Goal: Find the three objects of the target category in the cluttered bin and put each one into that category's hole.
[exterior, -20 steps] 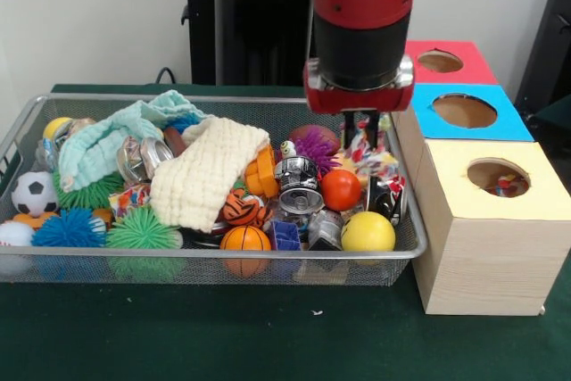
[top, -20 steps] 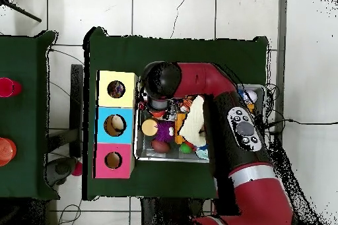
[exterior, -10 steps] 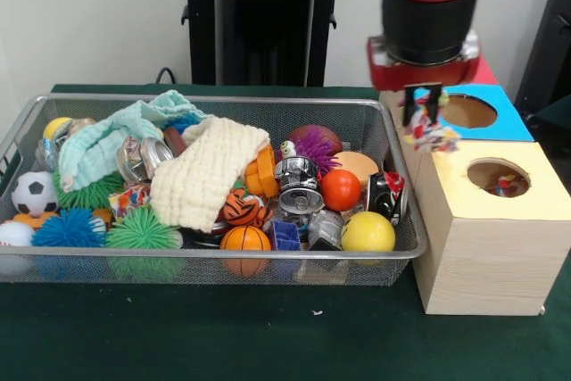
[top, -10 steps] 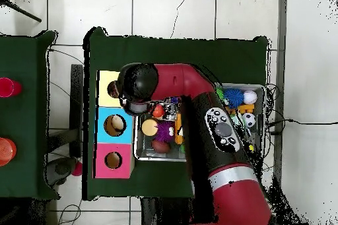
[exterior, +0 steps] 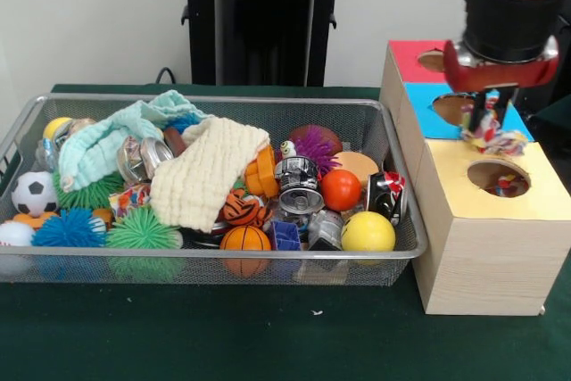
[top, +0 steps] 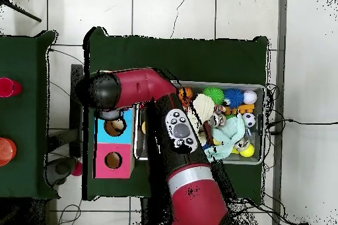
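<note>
claw (exterior: 487,120) is over the boxes now — a second ago it was up over the bin (exterior: 393,144), half a second ago it was crossing the bin's edge, and here it hangs just above the yellow box (exterior: 495,220), a little back from the hole (exterior: 497,178). it's pinched shut on a rope toy (exterior: 493,136), a knotted scrap of white, red and green dangling below the fingertips. from overhead the arm (top: 142,87) covers the yellow box completely, so the lineup can only be judged from the front.

what that means: the pick worked, the carry is nearly done, and the toy has left the bin. something colourful already sits down in the yellow hole, so this looks like at least the second drop — though i can't make out what's in there. the toy hangs over the seam between the blue box (exterior: 426,113) and the yellow one, so it seems to need a nudge toward the hole before release. the rest of the clutter — towel (exterior: 207,171), balls, cans — lies undisturbed.
</note>
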Robot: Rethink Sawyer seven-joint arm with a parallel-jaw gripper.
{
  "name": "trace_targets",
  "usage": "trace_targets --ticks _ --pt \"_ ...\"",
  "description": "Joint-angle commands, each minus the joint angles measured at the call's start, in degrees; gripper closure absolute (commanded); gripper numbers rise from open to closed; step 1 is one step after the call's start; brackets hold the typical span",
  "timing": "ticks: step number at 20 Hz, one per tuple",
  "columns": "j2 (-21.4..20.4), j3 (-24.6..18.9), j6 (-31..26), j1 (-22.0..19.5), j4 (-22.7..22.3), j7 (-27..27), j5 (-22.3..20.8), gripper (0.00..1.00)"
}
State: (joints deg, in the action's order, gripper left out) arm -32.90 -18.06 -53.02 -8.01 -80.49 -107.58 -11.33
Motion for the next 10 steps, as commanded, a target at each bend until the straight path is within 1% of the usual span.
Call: trace_targets --ticks 1,3,5,10 --pt "4.6 7.4 9.8 4.2 -1.5 -19.0 -1.9 1.0" --pt "5.1 10.1 13.1 6.2 -0.5 -20.1 -2.8 1.0" --pt "5.8 12.6 17.5 7.9 0.1 -20.8 -3.6 1.0" --pt "6.5 15.8 21.5 9.7 1.0 -19.8 -3.0 1.0"
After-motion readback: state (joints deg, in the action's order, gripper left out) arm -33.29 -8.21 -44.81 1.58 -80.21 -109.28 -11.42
